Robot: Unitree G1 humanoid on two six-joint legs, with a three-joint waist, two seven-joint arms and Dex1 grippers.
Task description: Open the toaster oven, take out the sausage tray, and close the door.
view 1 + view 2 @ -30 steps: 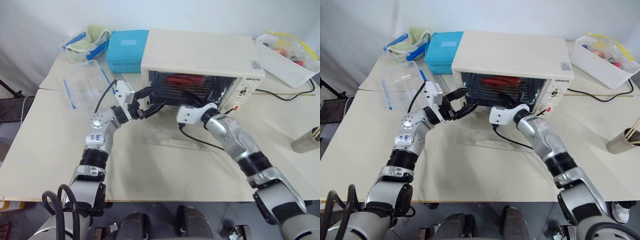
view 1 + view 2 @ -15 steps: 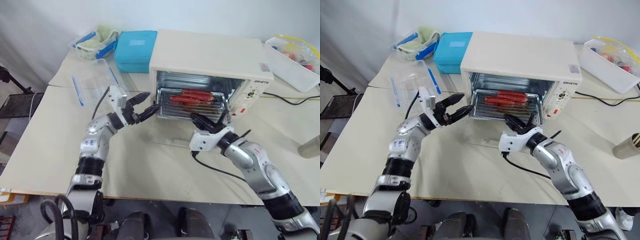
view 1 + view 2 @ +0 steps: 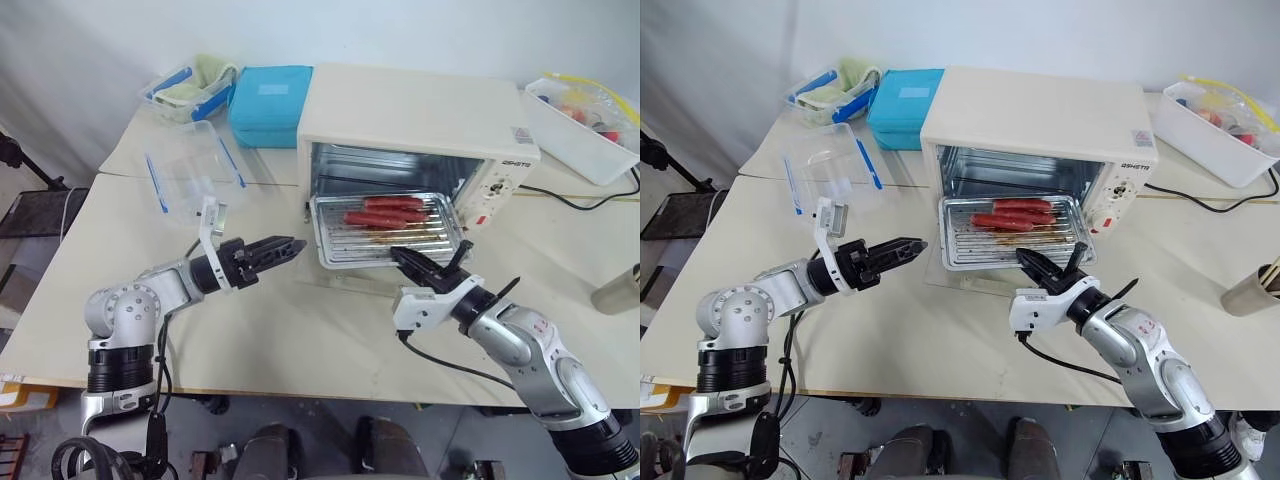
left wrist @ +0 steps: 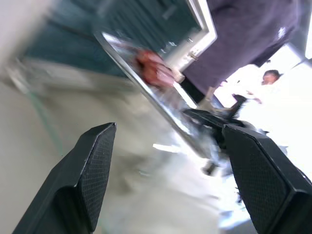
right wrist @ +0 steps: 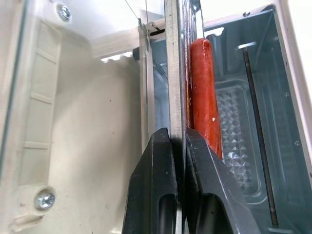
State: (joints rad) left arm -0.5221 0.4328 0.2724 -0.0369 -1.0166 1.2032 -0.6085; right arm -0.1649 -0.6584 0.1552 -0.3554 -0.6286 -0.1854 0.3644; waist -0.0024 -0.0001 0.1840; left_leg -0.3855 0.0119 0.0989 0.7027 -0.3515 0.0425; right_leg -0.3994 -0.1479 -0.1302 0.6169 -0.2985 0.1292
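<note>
The cream-white toaster oven (image 3: 420, 115) stands at the back of the table with its door (image 3: 970, 283) lowered flat in front of it. The silver sausage tray (image 3: 340, 240) is drawn most of the way out over the door, with red-brown sausages (image 3: 385, 212) on its wire rack. My right gripper (image 3: 415, 263) is shut on the tray's front edge; the right wrist view shows its fingers (image 5: 158, 161) clamped on the thin rim beside a sausage (image 5: 202, 92). My left gripper (image 3: 288, 245) hovers open left of the tray, touching nothing, its fingers (image 4: 92, 180) wide apart.
A teal box (image 3: 265, 100) and two clear containers with blue clips (image 3: 190, 165) (image 3: 185, 88) sit left of the oven. A white bin (image 3: 590, 120), a black cable (image 3: 570, 195) and a cup (image 3: 620, 285) are to the right. A person's dark purple top (image 4: 243, 39) shows beyond.
My right gripper has drawn the tray out of the oven toward me. My left gripper has pulled back and to the left and rolled over. The camera view has shifted too.
</note>
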